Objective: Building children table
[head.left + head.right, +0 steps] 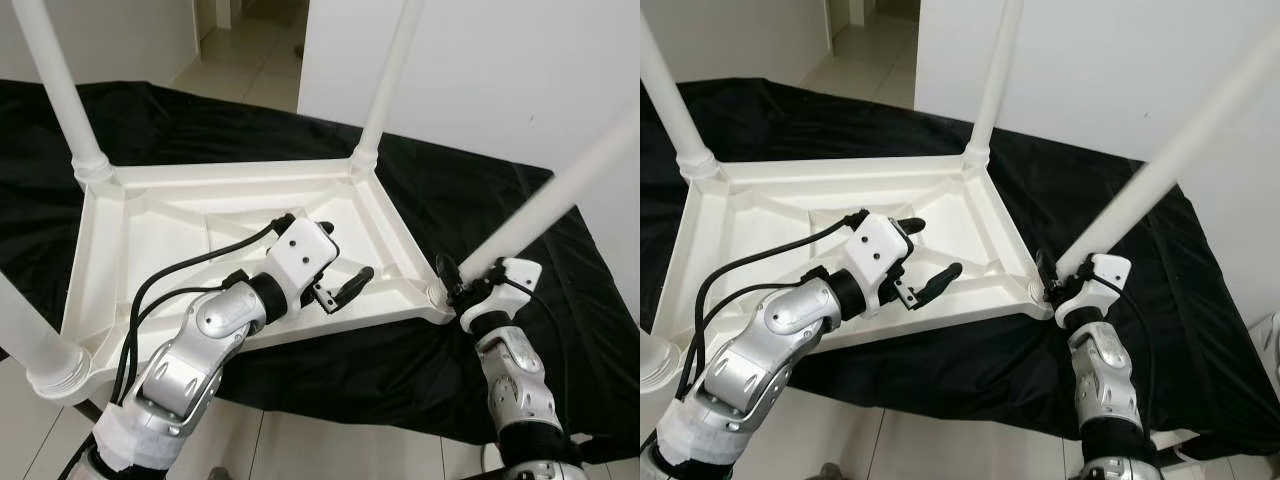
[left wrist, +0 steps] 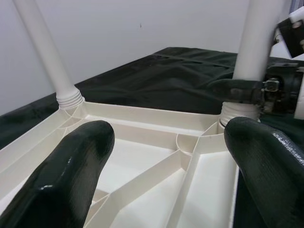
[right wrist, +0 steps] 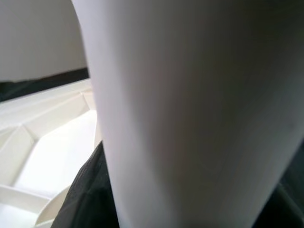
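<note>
A white plastic children's table top [image 1: 150, 230] lies upside down on a black cloth [image 1: 480, 180], its ribbed underside facing up. No brand, label or writing can be read on any part of it.

At the robot's near left, one white leg [image 1: 30, 335] stands in its threaded corner socket. Farther back on the left, a second leg [image 1: 62, 90] rises from the far left corner, and a third leg [image 1: 390, 75] stands in the far right corner against the white wall [image 1: 500, 70].

The left gripper [image 1: 325, 262] hovers over the middle of the underside, near the right rib, its two black fingers [image 2: 71, 166] spread wide apart with nothing between them. Black cables [image 1: 170, 280] loop from its wrist back along the silver arm. In the left wrist view the ribs and the near right corner socket lie between the spread fingers.

At the near right corner, the fourth leg [image 1: 550, 200] leans outward, tilted up and to the right, with its lower end at the corner socket. The right gripper [image 1: 452, 280] is at the base of this leg, its black fingers clamped around it just above the socket. In the right wrist view the leg's white tube sits very close to the camera, with the table's underside beyond it.

Pale tiled floor [image 1: 330, 445] shows below the cloth's front edge.
</note>
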{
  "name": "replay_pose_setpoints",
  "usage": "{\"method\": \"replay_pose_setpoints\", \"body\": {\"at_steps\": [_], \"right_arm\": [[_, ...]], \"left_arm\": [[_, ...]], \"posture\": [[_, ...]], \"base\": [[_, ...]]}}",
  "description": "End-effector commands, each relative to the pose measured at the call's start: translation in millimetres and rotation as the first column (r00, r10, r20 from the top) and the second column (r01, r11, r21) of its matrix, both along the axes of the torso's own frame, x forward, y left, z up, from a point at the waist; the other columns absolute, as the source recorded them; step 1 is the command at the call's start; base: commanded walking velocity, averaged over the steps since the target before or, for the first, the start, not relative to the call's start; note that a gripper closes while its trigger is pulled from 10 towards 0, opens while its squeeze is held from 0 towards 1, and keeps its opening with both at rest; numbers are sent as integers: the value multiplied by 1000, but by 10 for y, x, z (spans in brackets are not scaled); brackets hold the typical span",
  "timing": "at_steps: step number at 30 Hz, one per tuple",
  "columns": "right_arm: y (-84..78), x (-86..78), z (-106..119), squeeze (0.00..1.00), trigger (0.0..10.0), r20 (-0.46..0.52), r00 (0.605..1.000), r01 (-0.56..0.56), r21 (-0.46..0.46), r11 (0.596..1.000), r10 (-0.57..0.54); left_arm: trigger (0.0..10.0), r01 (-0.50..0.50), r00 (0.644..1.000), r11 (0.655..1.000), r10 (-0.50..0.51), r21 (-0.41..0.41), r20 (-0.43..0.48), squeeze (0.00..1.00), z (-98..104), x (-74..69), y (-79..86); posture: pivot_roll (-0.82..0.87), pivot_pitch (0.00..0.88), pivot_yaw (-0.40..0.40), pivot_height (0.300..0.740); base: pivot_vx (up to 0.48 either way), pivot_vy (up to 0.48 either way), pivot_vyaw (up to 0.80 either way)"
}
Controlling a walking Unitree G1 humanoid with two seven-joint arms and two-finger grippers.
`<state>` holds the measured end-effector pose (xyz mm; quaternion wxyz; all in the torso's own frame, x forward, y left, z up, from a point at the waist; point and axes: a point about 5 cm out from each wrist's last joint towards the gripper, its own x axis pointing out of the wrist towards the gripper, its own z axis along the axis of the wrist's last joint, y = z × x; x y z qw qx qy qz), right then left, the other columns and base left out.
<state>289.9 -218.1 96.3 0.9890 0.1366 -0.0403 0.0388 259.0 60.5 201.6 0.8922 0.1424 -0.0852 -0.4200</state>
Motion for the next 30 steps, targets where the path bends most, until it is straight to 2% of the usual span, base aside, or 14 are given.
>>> {"method": "replay_pose_setpoints", "body": {"at_steps": [1, 3, 4, 7, 9, 10, 11, 16, 17, 18, 22, 26, 28, 30], "right_arm": [[-26, -172, -399, 0, 10000, -192, 981, 39, 49, 998, -29], [-33, -88, -152, 0, 10000, -96, 995, 9, -2, 1000, -9], [-33, -88, -152, 0, 10000, -96, 995, 9, -2, 1000, -9], [-25, -22, 49, 0, 10000, -32, 999, -21, -69, 997, 19], [-24, 58, 253, 0, 10000, 9, 999, -41, -137, 990, 43], [-24, 58, 253, 0, 10000, 9, 999, -41, -137, 990, 43], [34, 115, 441, 0, 10000, 40, 994, -97, -164, 982, 104], [146, 142, 599, 0, 10000, 63, 980, -175, -197, 965, 190], [253, 149, 714, 0, 10000, 90, 959, -245, -224, 943, 270], [294, 151, 752, 0, 10000, 96, 949, -270, -240, 932, 299], [338, 165, 806, 0, 10000, 104, 938, -294, -267, 918, 330], [388, 220, 1037, 0, 10000, 144, 910, -344, -266, 901, 389], [371, 253, 1086, 0, 10000, 152, 912, -337, -256, 906, 382], [356, 311, 1166, 0, 10000, 164, 915, -320, -268, 909, 370]], "left_arm": [[10000, 29, 1000, 1000, -28, 8, -3, 0, 5, 6, -18], [10000, 37, 999, 999, -37, 11, -1, 0, 11, 33, -31], [10000, 37, 999, 999, -37, 11, -1, 0, 11, 33, -31], [10000, 42, 999, 999, -42, 16, 2, 0, 20, 62, -39], [10000, 41, 999, 999, -41, 18, 6, 0, 41, 111, -41], [10000, 41, 999, 999, -41, 18, 6, 0, 41, 111, -41], [10000, 32, 999, 999, -32, 16, 15, 0, 69, 168, -40], [10000, 21, 999, 1000, -21, 10, 29, 0, 104, 227, -39], [10000, 13, 999, 1000, -14, 3, 36, 0, 142, 280, -40], [10000, 10, 999, 1000, -10, 0, 39, 0, 158, 303, -41], [10000, 6, 999, 1000, -6, -8, 40, 0, 188, 335, -47], [10000, -5, 1000, 996, 5, -86, 1, 0, 260, 419, -62], [10000, -9, 1000, 993, 7, -117, -23, 0, 273, 441, -59], [10000, -15, 998, 981, 2, -191, -68, 0, 309, 490, -52]], "posture": [[145, 91, -42, 740], [133, 89, -39, 740], [133, 89, -39, 740], [129, 88, -41, 740], [128, 87, -43, 740], [128, 87, -43, 740], [123, 79, -46, 740], [123, 74, -51, 740], [122, 65, -54, 740], [122, 65, -54, 740], [125, 58, -57, 740], [124, 49, -59, 740], [119, 44, -60, 740], [112, 38, -67, 740]], "base": [[0, 0, 0], [0, 0, 0], [0, 0, 0], [0, 0, 0], [0, 0, 0], [0, 0, 0], [0, 0, 0], [0, 0, 0], [0, 0, 0], [0, 0, 0], [0, 0, 0], [0, 0, 0], [0, 0, 0], [0, 0, 0]]}}
